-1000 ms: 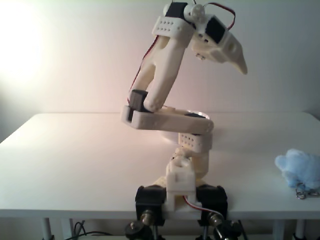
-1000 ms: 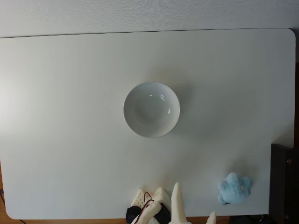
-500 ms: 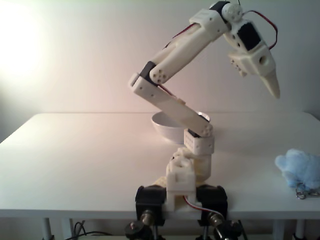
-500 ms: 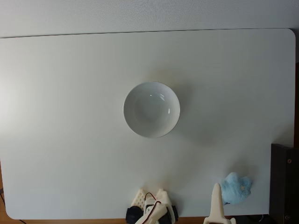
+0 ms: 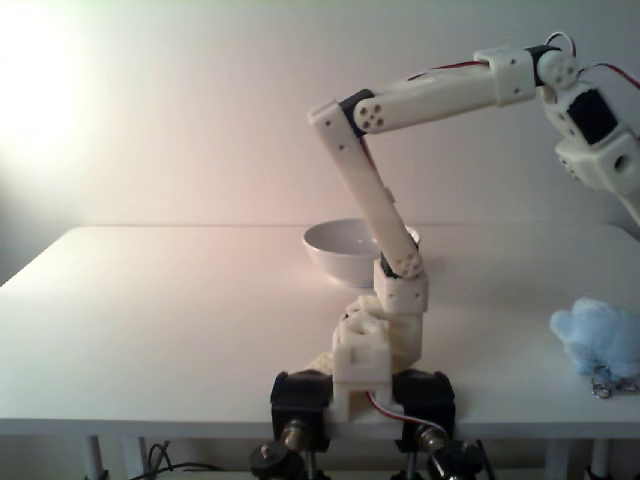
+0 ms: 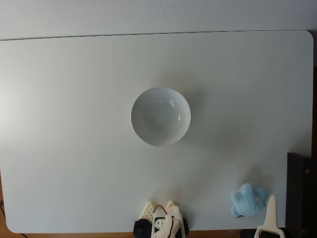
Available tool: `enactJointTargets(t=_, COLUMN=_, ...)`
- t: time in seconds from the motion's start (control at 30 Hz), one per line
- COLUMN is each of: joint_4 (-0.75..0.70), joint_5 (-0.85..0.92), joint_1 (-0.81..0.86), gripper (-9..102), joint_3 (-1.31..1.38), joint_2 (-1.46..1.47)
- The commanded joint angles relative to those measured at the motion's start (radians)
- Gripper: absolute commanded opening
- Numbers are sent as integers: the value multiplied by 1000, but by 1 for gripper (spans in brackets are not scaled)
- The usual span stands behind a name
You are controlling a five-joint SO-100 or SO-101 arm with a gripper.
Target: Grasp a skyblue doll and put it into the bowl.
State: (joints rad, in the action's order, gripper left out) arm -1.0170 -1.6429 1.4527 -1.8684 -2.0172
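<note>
The skyblue doll (image 6: 248, 201) lies near the table's front right corner in a fixed view from above. From the front it shows as a fluffy pale blue lump (image 5: 598, 338) with a metal clasp hanging at the table edge. The white bowl (image 6: 160, 116) stands in the middle of the table; from the front, the arm (image 5: 440, 90) partly covers the bowl (image 5: 340, 248). My gripper (image 6: 271, 199) hangs just right of the doll and apart from it. It looks like a single tapered point with no gap, but it is fully open, with nothing in it.
The white table (image 6: 74, 148) is bare around the bowl. A black panel (image 6: 301, 193) stands just past the table's right edge, close to the gripper. The arm's base (image 5: 365, 385) is clamped at the front edge.
The arm has unfolded and swung right, from above its base to beside the doll. Doll and bowl have not moved.
</note>
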Motion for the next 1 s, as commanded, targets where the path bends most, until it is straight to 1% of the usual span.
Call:
enactJointTargets(t=0.0, joint_4=61, joint_5=-5, joint_1=5, gripper=62, joint_3=25, joint_2=64)
enactJointTargets(t=0.27, joint_4=78, joint_5=-8, joint_1=-6, gripper=62, joint_3=17, joint_2=219)
enactJointTargets(t=0.77, joint_4=63, joint_5=-8, joint_1=5, gripper=61, joint_3=2, joint_2=403)
enactJointTargets(t=0.97, joint_4=64, joint_5=-9, joint_1=6, gripper=61, joint_3=-64, joint_2=468)
